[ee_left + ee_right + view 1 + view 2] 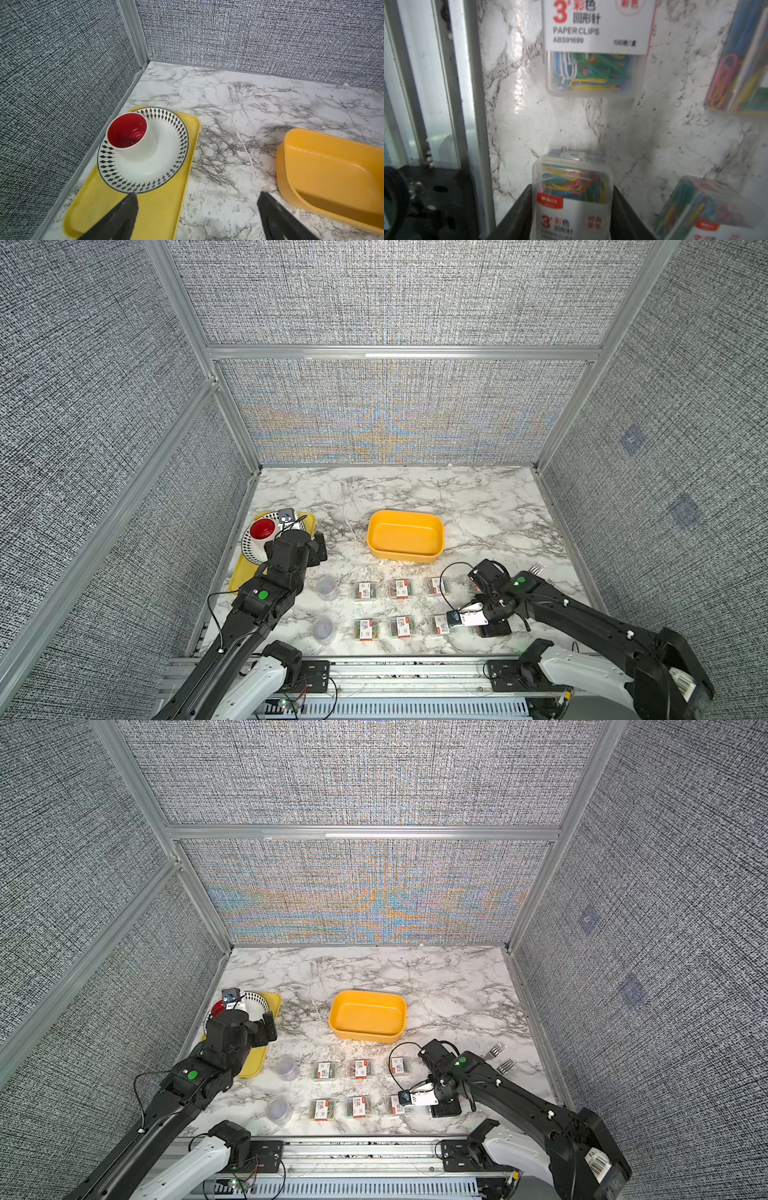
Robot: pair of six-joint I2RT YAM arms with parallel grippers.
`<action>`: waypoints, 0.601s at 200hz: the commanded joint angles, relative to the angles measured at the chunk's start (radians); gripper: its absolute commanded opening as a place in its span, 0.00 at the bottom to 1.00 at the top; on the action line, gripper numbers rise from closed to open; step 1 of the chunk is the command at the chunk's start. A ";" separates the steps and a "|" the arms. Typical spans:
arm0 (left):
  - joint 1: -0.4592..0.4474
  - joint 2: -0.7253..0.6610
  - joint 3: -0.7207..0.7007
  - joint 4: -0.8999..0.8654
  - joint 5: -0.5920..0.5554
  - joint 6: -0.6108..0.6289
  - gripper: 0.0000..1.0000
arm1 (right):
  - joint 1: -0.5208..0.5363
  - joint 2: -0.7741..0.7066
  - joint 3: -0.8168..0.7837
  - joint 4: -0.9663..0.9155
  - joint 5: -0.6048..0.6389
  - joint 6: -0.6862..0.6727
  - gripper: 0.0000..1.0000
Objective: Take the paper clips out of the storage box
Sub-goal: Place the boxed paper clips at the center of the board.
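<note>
The deep yellow plastic storage box (pixel 401 558) looks empty. The right gripper (pixel 572 197) pinches one clear paper clip case (pixel 572 178), not yet let go. The left gripper (pixel 197 195) is open.

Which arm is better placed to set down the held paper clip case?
Right: the right gripper is shut on the case, beside the laid-out cases; the left gripper hangs open and empty near the yellow tray.

A red-lined cup (pixel 127 133) stands on a patterned plate (pixel 166 170) on a yellow tray (pixel 162 207); two forks (pixel 497 1050) lie close together.
</note>
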 commanded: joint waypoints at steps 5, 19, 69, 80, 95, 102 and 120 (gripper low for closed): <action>0.000 -0.002 0.000 0.024 0.003 0.004 0.93 | 0.001 0.004 0.001 -0.007 -0.009 0.008 0.44; 0.000 -0.002 0.000 0.024 0.002 0.004 0.93 | 0.000 0.009 0.002 -0.007 -0.006 0.011 0.47; 0.003 -0.005 0.001 0.023 -0.004 0.005 0.93 | 0.001 0.014 0.001 -0.005 0.004 0.019 0.57; 0.003 -0.007 0.001 0.021 -0.007 0.005 0.93 | 0.001 0.017 0.002 -0.005 0.007 0.020 0.59; 0.002 -0.008 0.002 0.021 -0.007 0.005 0.93 | 0.001 0.021 0.002 -0.005 0.008 0.020 0.60; 0.003 -0.009 0.001 0.021 -0.008 0.005 0.93 | 0.001 0.021 0.003 -0.003 0.008 0.021 0.61; 0.002 -0.009 0.000 0.021 -0.008 0.005 0.93 | 0.000 0.021 0.001 -0.002 0.011 0.023 0.63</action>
